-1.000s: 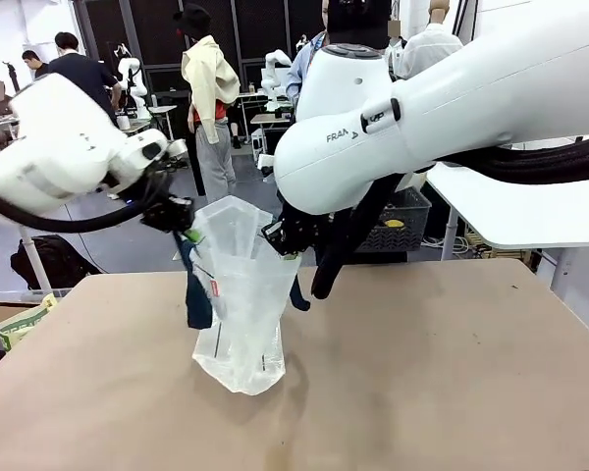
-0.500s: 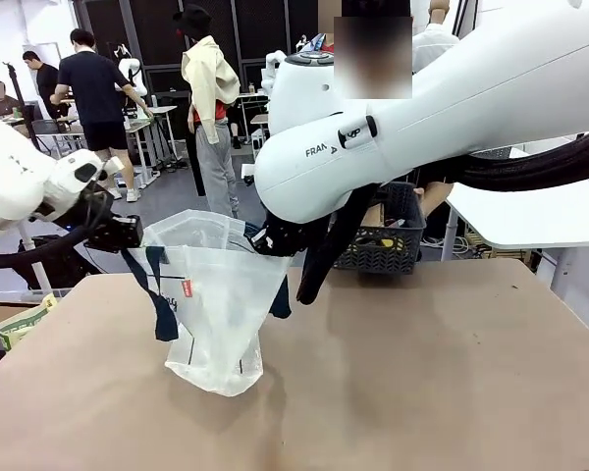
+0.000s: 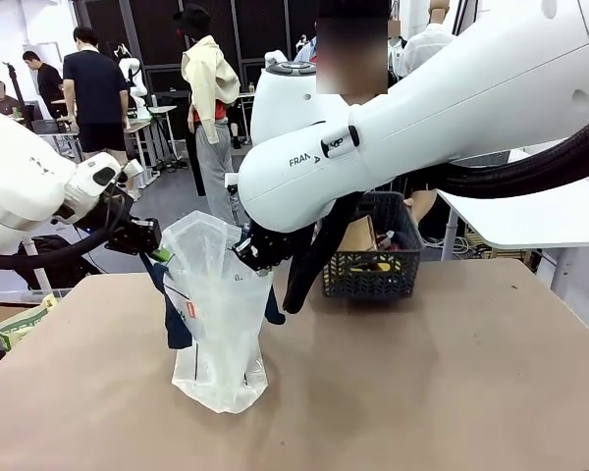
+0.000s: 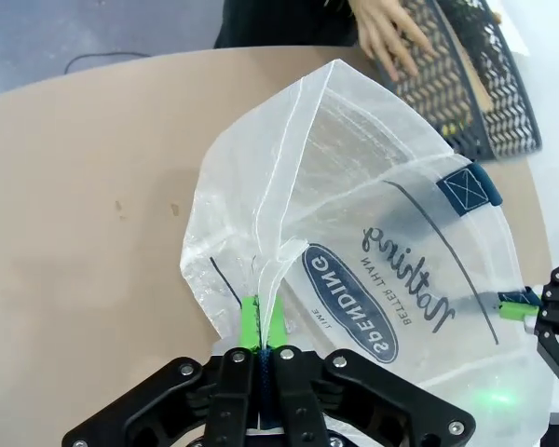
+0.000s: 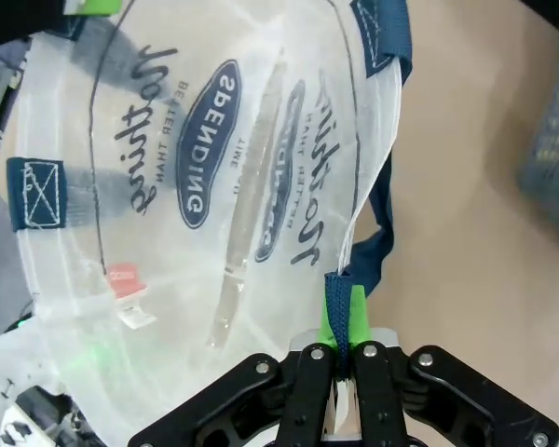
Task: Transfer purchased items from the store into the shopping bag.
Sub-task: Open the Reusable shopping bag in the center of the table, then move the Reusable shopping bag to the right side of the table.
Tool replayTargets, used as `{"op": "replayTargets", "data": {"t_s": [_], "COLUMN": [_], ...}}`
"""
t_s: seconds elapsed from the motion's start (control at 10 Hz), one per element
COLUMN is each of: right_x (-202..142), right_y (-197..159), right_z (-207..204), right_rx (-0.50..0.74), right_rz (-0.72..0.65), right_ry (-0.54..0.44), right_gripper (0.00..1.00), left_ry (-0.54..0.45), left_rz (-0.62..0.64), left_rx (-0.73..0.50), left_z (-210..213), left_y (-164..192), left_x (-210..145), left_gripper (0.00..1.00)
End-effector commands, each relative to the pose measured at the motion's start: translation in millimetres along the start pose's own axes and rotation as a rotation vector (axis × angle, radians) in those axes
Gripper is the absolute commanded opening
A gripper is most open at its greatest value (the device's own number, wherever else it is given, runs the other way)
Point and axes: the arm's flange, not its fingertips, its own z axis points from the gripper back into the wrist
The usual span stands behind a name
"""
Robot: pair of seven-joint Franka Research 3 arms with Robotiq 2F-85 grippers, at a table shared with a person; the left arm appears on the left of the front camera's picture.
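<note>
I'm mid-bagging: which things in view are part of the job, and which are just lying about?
Job:
- clear plastic tote bag with navy handles, gripped by left gripper and right gripper
- dark grey lattice basket
- brown cardboard box inside it
- person's hand on the basket

Lying about:
- yellow-green packet beside the table's left edge
- black bag on the floor

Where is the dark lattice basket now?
In the front view, the basket stands at the far edge of the table, right of the clear bag.

A white table [image 3: 530, 221] stands beyond the brown table [image 3: 452, 392].
</note>
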Motion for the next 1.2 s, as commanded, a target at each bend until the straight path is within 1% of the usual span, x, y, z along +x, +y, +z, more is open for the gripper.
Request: {"op": "replayTargets", "data": {"t_s": [0.0,0.1,1.1], "right_x": [0,0,0], "right_y": [-3,-3,-3], "right_z": [3,3,3], "right_rx": [-0.001,-0.001,-0.001], "right_rz": [-0.008,-0.008,-0.008], "right_ry": [-0.003,-0.003,-0.003], "right_gripper": [0.0,0.0,0.0], "left_ry": [0.023,0.0,0.0], "left_rz": [0.0,0.0,0.0], "left_rx": [-0.024,0.0,0.0], "left_z": [-4,0,0], "left_y": [11,0,0], "left_x": [7,0,0], "left_gripper": [0.0,0.0,0.0]}}
